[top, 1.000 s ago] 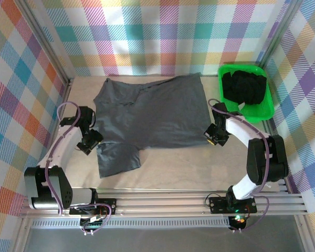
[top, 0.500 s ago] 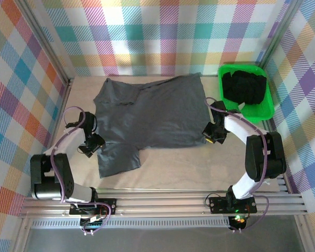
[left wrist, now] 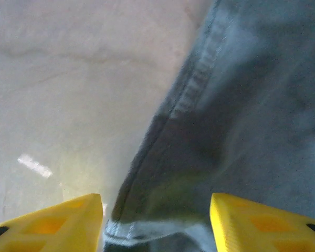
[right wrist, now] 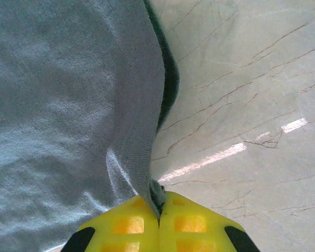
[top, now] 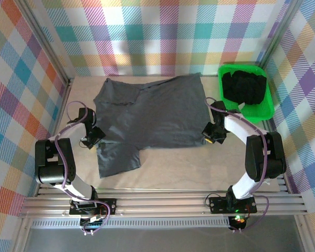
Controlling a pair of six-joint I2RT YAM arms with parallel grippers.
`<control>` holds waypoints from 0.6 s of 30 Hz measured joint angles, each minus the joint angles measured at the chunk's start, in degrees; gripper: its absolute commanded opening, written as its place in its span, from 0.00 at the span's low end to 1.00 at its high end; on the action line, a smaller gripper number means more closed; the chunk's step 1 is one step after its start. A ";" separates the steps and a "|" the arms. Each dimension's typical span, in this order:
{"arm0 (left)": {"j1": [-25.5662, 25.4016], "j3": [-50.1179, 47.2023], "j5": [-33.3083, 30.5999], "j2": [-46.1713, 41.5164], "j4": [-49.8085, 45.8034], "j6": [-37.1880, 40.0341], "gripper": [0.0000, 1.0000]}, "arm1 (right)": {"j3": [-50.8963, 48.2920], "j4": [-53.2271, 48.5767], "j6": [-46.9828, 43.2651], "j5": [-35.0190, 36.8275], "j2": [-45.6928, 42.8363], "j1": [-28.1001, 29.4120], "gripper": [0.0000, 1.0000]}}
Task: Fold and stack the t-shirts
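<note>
Two yellow pads of the R gripper [right wrist: 158, 202] are clenched tip to tip w/ a thin fold of the grey shirt [right wrist: 58, 105] nipped btwn them. The cloth lifts off the table [right wrist: 241, 79] up to the tips, its edge curling over a dark shadow. L gripper [left wrist: 156, 210]: fingers apart, released, nothing nipped. The shirt's [left wrist: 252, 105] stitched hem runs into the gap btwn them, w/ bare table [left wrist: 58, 79] on one side and cloth on the other.

From above, the R gripper [top: 211, 132] sits at the shirt's near-R corner. The L gripper [top: 91, 137] sits at its L edge, just above a sleeve that sticks out toward the arms. The shirt [top: 152, 113] lies spread over the middle & back of the table, mostly flat, w/ a few wrinkles far-L.

Surface: pale tan table [top: 189, 163], smooth & glossy, w/ faint crack-like lines & light glints. Plaid walls [top: 163, 37] close it in L, back & R. A green bin [top: 266, 111] stands far R, just beside the shirt's R edge, w/ black shirts [top: 244, 86] heaped inside.

Edges/room: a broad bare strip lies btwn the shirt's near edge & the rail [top: 163, 202] at the arm bases, widest centre to R. A narrower strip runs along the L wall. The shirt's far edge lies near the back wall.
</note>
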 measured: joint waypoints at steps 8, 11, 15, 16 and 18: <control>0.13 0.39 1.36 2.80 1.22 1.20 0.45 | 1.49 -0.22 0.02 0.00 0.00 0.00 0.00; 0.15 0.17 1.22 2.64 1.22 0.90 0.35 | 2.40 -0.15 0.02 -0.02 0.00 0.00 0.00; 0.22 -0.42 1.18 2.27 0.74 0.26 0.11 | 2.47 -0.17 0.04 -0.07 0.00 0.00 0.00; 0.22 -0.42 1.22 2.27 0.72 0.55 0.06 | 2.47 -0.17 0.04 -0.13 0.02 0.00 0.00; 0.24 -0.39 1.36 1.99 0.48 0.00 0.00 | 2.47 -0.11 0.02 -0.39 0.02 0.00 0.00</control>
